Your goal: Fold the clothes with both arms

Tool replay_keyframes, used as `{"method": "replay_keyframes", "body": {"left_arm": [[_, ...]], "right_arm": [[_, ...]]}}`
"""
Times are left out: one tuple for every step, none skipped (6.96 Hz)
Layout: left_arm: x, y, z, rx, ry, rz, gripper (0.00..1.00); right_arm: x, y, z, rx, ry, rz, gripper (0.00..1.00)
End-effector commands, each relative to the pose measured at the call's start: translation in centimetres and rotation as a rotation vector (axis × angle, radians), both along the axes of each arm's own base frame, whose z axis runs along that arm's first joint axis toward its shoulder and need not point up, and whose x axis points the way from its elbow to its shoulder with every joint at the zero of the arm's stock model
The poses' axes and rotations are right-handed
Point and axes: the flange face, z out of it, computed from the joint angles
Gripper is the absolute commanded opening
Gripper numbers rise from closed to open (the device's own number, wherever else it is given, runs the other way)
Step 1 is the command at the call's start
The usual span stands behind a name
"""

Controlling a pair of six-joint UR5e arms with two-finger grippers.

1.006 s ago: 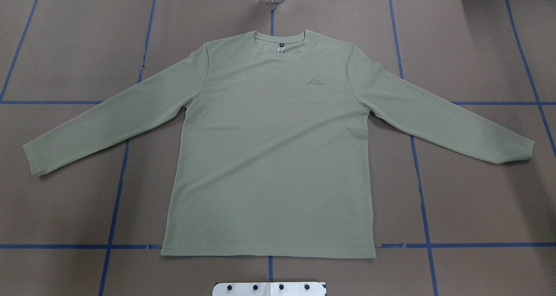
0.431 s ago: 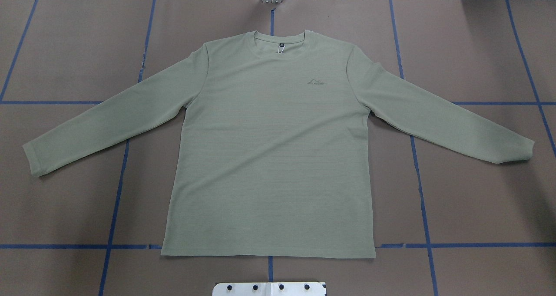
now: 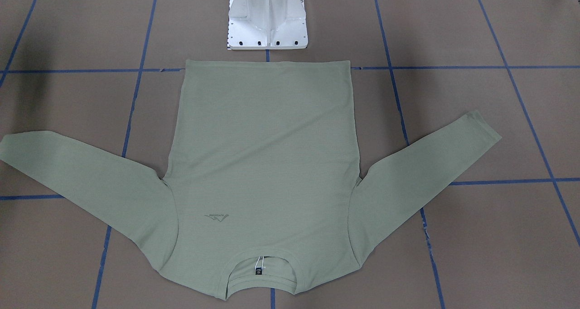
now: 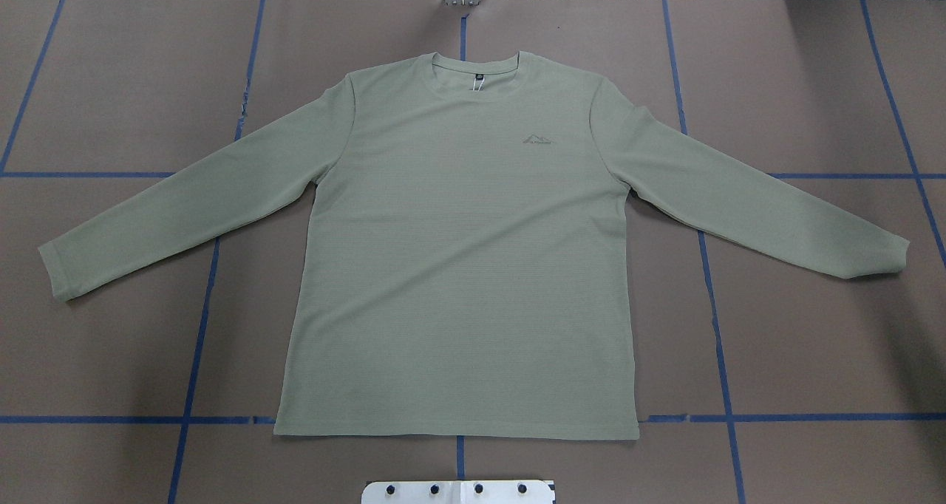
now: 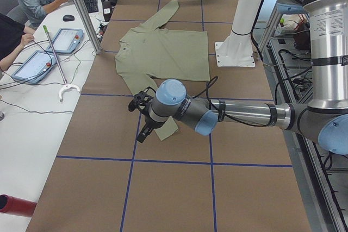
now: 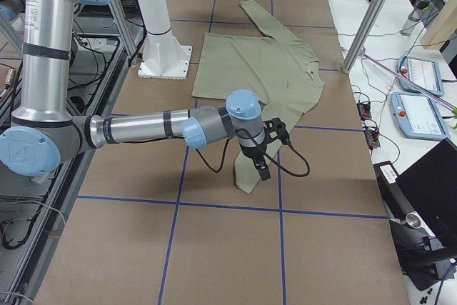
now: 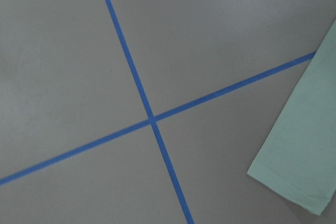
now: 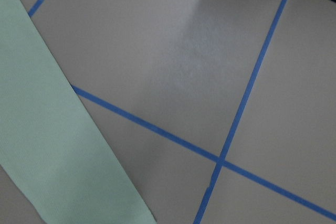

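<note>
Nothing has shifted on the overhead view since a second ago: the pale sage-green long-sleeved knit shirt (image 4: 458,267) lies as flat and unfolded as before on the brown paper-covered counter (image 4: 813,341), which is crossed by blue tape lines (image 4: 194,356). From overhead, the round neckline with its small black neck label (image 4: 479,77) is at 12 o'clock, the straight hem at 6 o'clock. The faint tonal chest logo (image 4: 539,139) sits toward 1 o'clock from the shirt's middle. One sleeve runs out toward 8 o'clock and the other toward 4 o'clock, both stretched out, but the latter's cuff end is folded under. The white metal pedestal base (image 3: 268,23) stands just beyond the hem. The grey-and-silver left arm (image 5: 239,113) reaches out low over the counter, its black left pincer (image 5: 143,133) hanging by the cuff (image 7: 294,182) of the 8 o'clock sleeve. The right arm (image 6: 143,128) mirrors it, with the right pincer (image 6: 263,171) over the far end of the other sleeve (image 8: 52,129). Both pincers show only in the side views, so one cannot tell how far either is parted, but both are clear of the cloth.
</note>
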Motion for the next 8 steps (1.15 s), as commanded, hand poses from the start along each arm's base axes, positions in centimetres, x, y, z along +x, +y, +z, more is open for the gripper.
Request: {"method": "replay_keyframes", "body": {"left_arm": [[0.0, -1.1, -1.8, 0.098, 0.006, 0.002, 1.0], [0.1, -1.2, -2.0, 0.103, 0.007, 0.003, 1.0], [0.1, -1.0, -2.2, 0.107, 0.009, 0.006, 1.0], [0.1, -0.9, -2.4, 0.109, 0.01, 0.006, 1.0], [0.0, -0.8, -2.5, 0.113, 0.01, 0.005, 1.0], [0.1, -0.7, -2.5, 0.122, 0.01, 0.007, 1.0], [0.1, -0.7, -2.7, 0.13, 0.011, 0.006, 1.0], [0.1, -0.7, -2.7, 0.131, 0.011, 0.006, 1.0]], "right_arm": [[-0.3, -1.4, 1.0, 0.037, -0.03, 0.024, 1.0], [-0.7, -1.5, 1.5, 0.069, -0.051, 0.01, 1.0], [-2.9, -1.5, 1.2, 0.042, -0.099, 0.018, 1.0], [-7.4, -1.4, 0.3, -0.106, -0.197, 0.103, 1.0], [-10.9, -0.3, 1.1, -0.175, -0.274, 0.209, 1.0], [-14.6, 1.3, 4.7, -0.19, -0.323, 0.272, 0.99], [-16.3, 2.6, 8.8, -0.199, -0.368, 0.288, 0.94], [-15.8, 3.7, 11.5, -0.216, -0.368, 0.296, 0.83]]}}
